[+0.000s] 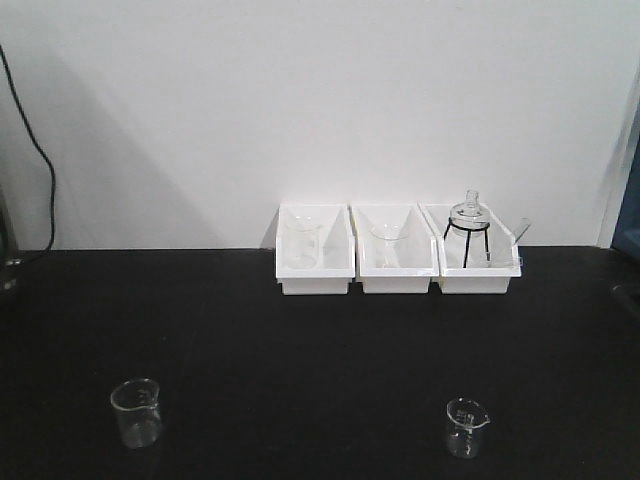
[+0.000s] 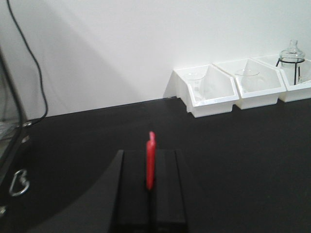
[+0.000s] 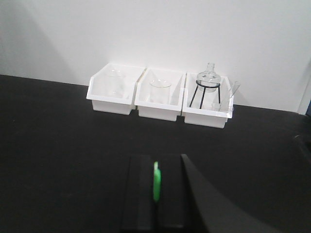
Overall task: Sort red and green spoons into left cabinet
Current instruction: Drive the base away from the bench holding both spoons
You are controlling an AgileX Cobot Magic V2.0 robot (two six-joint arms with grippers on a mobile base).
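In the left wrist view the red spoon [image 2: 150, 160] stands edge-on between the black fingers [image 2: 134, 184] of my left gripper [image 2: 150, 154], which is shut on it above the dark table. The right wrist view shows the green spoon [image 3: 156, 182] pinched the same way in my right gripper [image 3: 156, 165], shut on it. Neither gripper nor spoon appears in the front view. The left cabinet is barely in view: only a dark frame edge at the far left of the left wrist view, and I cannot tell if it belongs to it.
Three white bins [image 1: 398, 250] stand in a row against the back wall, holding glassware; the right one carries a flask on a wire stand [image 1: 467, 225]. Two clear beakers [image 1: 136, 411] [image 1: 465, 427] sit near the table's front. A black cable [image 1: 40, 150] hangs at the left.
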